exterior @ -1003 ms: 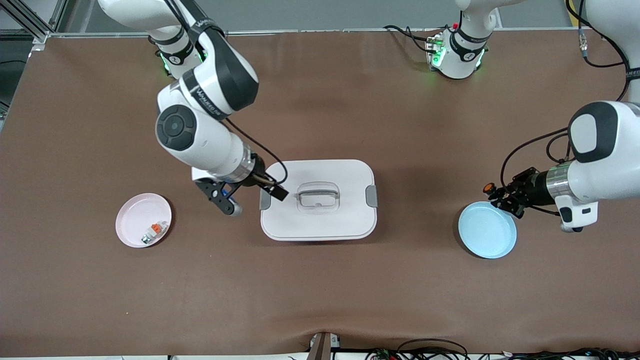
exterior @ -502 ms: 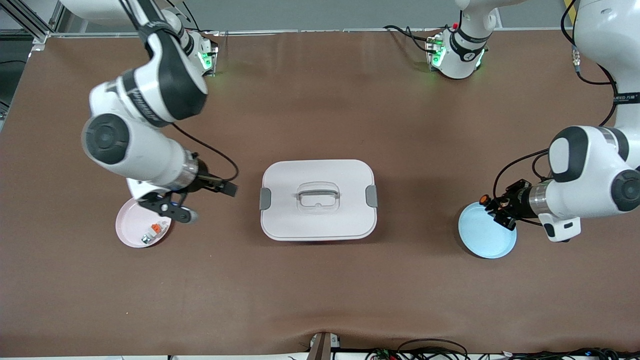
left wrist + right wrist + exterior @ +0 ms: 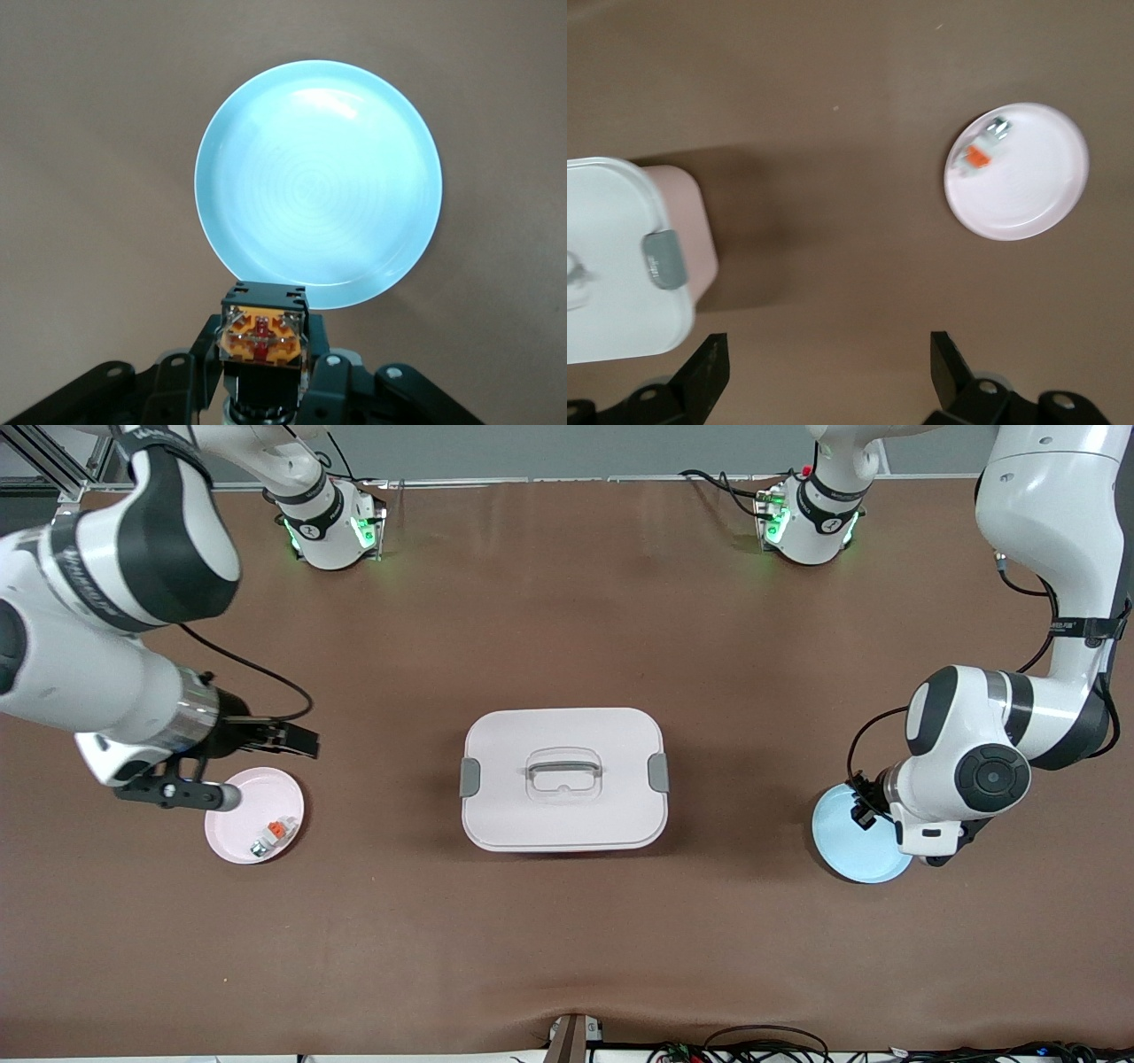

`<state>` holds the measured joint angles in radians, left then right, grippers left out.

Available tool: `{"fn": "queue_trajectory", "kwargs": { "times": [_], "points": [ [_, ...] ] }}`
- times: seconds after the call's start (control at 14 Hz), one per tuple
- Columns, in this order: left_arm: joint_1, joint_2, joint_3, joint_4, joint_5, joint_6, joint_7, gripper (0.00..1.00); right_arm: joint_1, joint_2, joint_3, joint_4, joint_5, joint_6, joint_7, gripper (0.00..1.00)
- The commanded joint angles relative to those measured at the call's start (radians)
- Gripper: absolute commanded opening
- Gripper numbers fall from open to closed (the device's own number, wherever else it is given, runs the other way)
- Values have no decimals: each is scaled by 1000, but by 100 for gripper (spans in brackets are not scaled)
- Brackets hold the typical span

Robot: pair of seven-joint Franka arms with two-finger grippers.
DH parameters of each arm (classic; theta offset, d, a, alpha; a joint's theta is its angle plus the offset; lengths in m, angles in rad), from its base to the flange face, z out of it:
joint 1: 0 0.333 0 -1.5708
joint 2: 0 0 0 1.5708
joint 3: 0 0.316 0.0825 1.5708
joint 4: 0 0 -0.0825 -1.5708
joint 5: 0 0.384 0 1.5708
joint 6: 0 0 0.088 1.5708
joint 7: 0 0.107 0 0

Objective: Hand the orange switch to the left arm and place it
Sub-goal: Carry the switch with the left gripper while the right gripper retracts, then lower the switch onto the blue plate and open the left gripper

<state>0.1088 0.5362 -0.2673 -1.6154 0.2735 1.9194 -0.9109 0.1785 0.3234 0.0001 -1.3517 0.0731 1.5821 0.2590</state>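
Note:
The orange switch (image 3: 263,329), a small black body with an orange face, sits between the fingers of my left gripper (image 3: 263,354), which is shut on it. That gripper (image 3: 863,810) hangs over the edge of the blue plate (image 3: 858,849) at the left arm's end of the table; in the front view the wrist hides the switch. The white box (image 3: 563,779) with its grey handle stands mid-table. My right gripper (image 3: 264,771) is open and holds nothing, over the rim of the pink plate (image 3: 232,825). Its two fingertips (image 3: 709,365) stand wide apart in the right wrist view.
On the pink plate (image 3: 1028,186) lies a small white-grey piece with an orange tab (image 3: 274,833). The blue plate (image 3: 319,181) is bare. The box corner with a grey latch (image 3: 663,259) shows in the right wrist view. Brown cloth covers the table.
The right arm swung away from beside the box to over the pink plate, still open. The left arm turned and lowered the held switch over the blue plate's edge.

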Motion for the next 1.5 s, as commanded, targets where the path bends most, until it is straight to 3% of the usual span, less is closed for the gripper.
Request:
{"fn": "queue_trajectory", "kwargs": {
  "times": [0.0, 0.5, 0.72, 1.07, 1.22, 1.29, 1.36, 1.43],
  "points": [
    [15, 14, -3, 20, 51, 15, 130, 0, -30, -69, 18, -40, -65, -11, -84, 100],
    [60, 112, 0, 14, 84, 194, 193, 0, -160, -162, 18, -40, -70, -94, -233, 100],
    [97, 131, 0, -35, 92, 315, 194, 0, -218, -182, 18, -38, -70, -91, -294, 100],
    [95, 142, -1, -43, 87, 325, 193, 0, -275, -216, 18, -82, -70, -77, -339, 100],
    [92, 142, -1, -49, 85, 326, 191, 17, -275, -228, 18, -96, -69, -77, -336, 100],
    [89, 142, -1, -49, 85, 325, 188, 38, -275, -237, 20, -109, -61, -73, -333, 100],
    [85, 142, -1, -49, 85, 323, 190, 99, -269, -248, 21, -118, -61, -61, -324, 100],
    [84, 139, -1, -50, 85, 319, 191, 100, -264, -260, 23, -136, -61, -33, -313, 100]
  ]
}}
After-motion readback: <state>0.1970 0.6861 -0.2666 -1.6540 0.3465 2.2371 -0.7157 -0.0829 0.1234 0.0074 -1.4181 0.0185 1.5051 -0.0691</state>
